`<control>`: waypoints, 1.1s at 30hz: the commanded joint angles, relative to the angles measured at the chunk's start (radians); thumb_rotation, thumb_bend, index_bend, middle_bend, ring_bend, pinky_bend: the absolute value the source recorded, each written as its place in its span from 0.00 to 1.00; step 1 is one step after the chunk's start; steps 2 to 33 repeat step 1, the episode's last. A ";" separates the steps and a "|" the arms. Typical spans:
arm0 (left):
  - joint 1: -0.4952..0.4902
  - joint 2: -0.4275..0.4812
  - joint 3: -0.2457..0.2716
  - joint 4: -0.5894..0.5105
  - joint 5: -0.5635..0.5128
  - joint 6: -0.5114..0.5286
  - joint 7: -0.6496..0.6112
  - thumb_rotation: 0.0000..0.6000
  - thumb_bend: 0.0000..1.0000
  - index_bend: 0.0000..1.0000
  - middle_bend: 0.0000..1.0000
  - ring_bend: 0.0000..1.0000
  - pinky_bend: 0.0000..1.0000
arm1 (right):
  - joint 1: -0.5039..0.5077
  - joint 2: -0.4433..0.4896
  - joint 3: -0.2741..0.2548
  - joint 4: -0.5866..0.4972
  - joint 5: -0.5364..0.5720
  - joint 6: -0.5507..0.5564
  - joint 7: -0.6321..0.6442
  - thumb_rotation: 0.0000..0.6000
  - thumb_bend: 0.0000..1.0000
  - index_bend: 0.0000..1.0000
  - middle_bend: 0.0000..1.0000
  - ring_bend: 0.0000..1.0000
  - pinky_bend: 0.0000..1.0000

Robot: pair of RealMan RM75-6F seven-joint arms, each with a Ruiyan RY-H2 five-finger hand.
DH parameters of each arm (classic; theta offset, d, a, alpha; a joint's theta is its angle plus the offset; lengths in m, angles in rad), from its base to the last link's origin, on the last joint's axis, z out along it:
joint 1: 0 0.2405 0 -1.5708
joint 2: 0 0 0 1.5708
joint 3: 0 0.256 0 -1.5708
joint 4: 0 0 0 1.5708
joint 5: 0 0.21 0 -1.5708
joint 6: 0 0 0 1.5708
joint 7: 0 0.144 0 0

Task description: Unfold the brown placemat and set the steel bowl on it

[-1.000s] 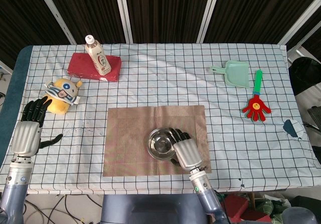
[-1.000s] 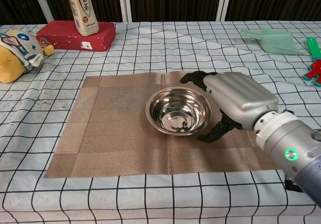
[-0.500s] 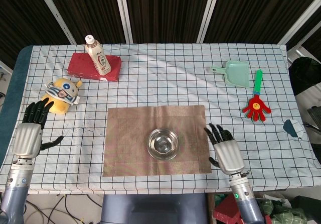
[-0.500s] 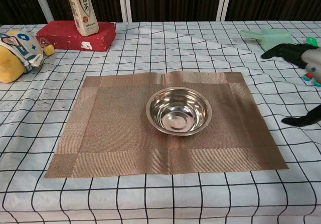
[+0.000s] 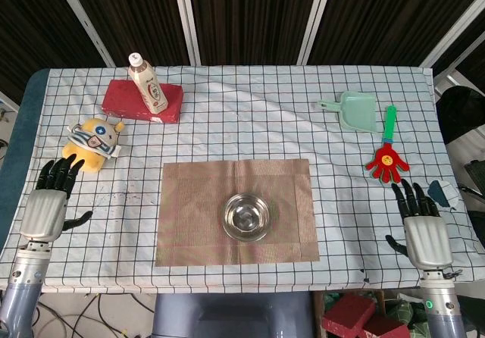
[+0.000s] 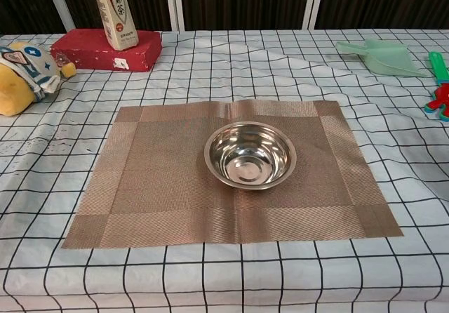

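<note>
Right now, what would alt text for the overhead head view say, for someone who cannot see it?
A steel bowl sits on a brown placemat spread flat on a checked tablecloth. The robot's left hand and right hand rest open at the table's sides, holding nothing.

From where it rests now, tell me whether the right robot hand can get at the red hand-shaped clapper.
Probably yes: the right robot hand is open and empty, just near-side of the red hand-shaped clapper, with only bare checked tablecloth between.
</note>
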 commanded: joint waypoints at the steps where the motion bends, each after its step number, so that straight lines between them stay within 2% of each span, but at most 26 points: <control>1: 0.000 0.012 0.007 -0.021 -0.035 -0.031 0.055 1.00 0.02 0.00 0.00 0.00 0.00 | -0.024 0.008 0.005 0.030 0.006 0.018 0.062 1.00 0.01 0.00 0.00 0.00 0.18; 33: 0.000 0.012 0.007 -0.021 -0.035 -0.031 0.055 1.00 0.02 0.00 0.00 0.00 0.00 | -0.024 0.008 0.005 0.030 0.006 0.018 0.062 1.00 0.01 0.00 0.00 0.00 0.18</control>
